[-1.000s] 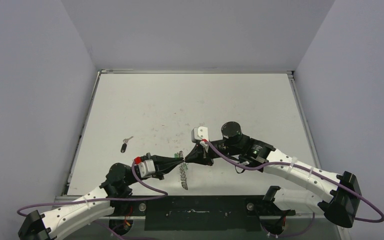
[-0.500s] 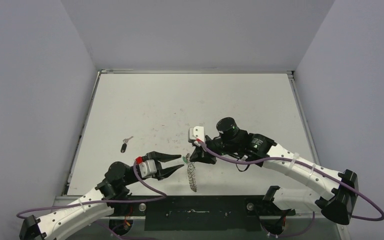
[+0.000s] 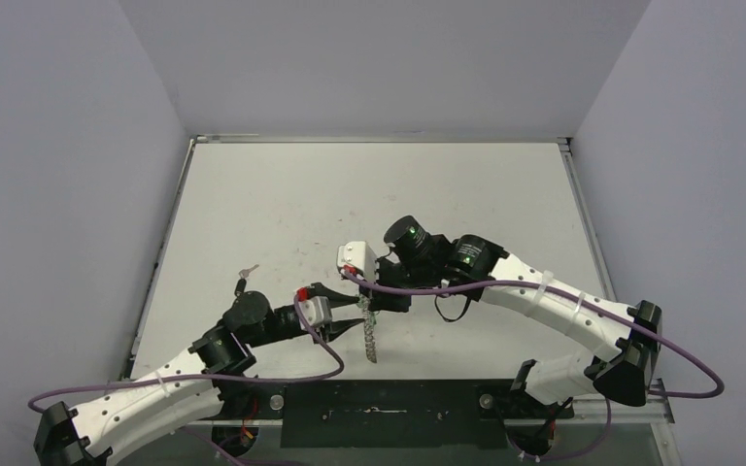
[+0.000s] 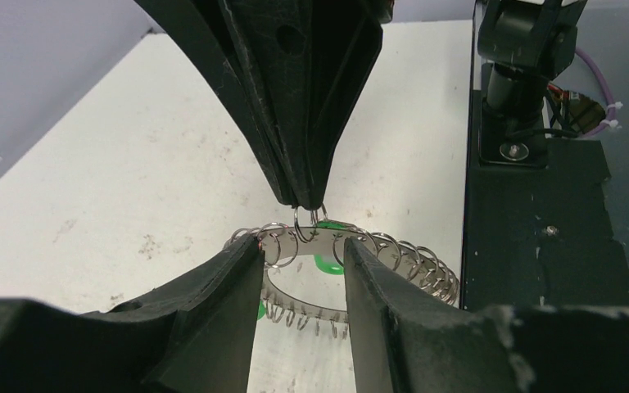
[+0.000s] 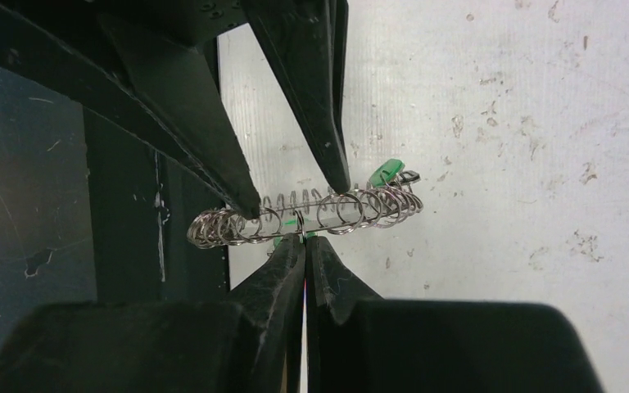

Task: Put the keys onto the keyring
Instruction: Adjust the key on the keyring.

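Note:
The keyring (image 3: pixel 372 340) hangs edge-on from my right gripper (image 3: pixel 369 301), near the table's front edge. In the right wrist view my right gripper (image 5: pixel 305 239) is shut on one small loop of the keyring (image 5: pixel 368 205). My left gripper (image 3: pixel 350 309) is open, with its fingers on either side of the ring's rim. In the left wrist view my left gripper (image 4: pixel 303 250) straddles the keyring (image 4: pixel 409 258). The green-headed key (image 5: pixel 385 172) hangs at the ring; its green head also shows in the left wrist view (image 4: pixel 328 264). The black-headed key (image 3: pixel 239 284) and the silver key (image 3: pixel 248 270) lie on the table, left.
The white table (image 3: pixel 369 194) has scuff marks around the middle. A black base strip (image 3: pixel 379 413) runs along the near edge, right below the hanging ring. Grey walls close in the left, right and back sides.
My left gripper let go and opened, then moved forward so that its fingers straddle the ring. My right gripper held the keyring nearly in place.

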Robot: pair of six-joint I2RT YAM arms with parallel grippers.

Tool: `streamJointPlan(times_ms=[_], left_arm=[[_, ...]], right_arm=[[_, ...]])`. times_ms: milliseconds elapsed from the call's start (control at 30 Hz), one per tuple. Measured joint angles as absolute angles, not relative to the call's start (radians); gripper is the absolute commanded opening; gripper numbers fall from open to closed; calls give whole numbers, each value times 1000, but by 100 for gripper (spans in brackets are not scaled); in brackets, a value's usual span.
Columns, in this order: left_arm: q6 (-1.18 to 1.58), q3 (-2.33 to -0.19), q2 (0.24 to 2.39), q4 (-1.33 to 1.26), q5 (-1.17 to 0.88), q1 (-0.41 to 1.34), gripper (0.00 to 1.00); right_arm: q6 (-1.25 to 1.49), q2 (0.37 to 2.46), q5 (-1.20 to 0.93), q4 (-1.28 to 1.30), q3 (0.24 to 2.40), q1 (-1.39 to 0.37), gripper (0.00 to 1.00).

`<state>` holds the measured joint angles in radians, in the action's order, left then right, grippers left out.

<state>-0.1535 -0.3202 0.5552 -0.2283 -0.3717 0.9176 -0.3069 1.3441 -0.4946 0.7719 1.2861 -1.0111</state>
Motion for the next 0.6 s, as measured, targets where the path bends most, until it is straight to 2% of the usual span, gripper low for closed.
streamJointPlan(times_ms=[200, 367, 533, 600], left_arm=[[-150, -321, 643, -232, -385, 918, 27], [-143, -322, 685, -258, -406, 918, 26], [-138, -323, 712, -297, -422, 918, 31], [-135, -323, 718, -305, -427, 918, 26]], right_arm=[[-302, 1368, -474, 817, 1298, -1036, 0], [-301, 1369, -471, 825, 1308, -1043, 0], [-300, 1372, -468, 826, 1308, -1048, 0], [-300, 1373, -466, 830, 1308, -1048, 0]])
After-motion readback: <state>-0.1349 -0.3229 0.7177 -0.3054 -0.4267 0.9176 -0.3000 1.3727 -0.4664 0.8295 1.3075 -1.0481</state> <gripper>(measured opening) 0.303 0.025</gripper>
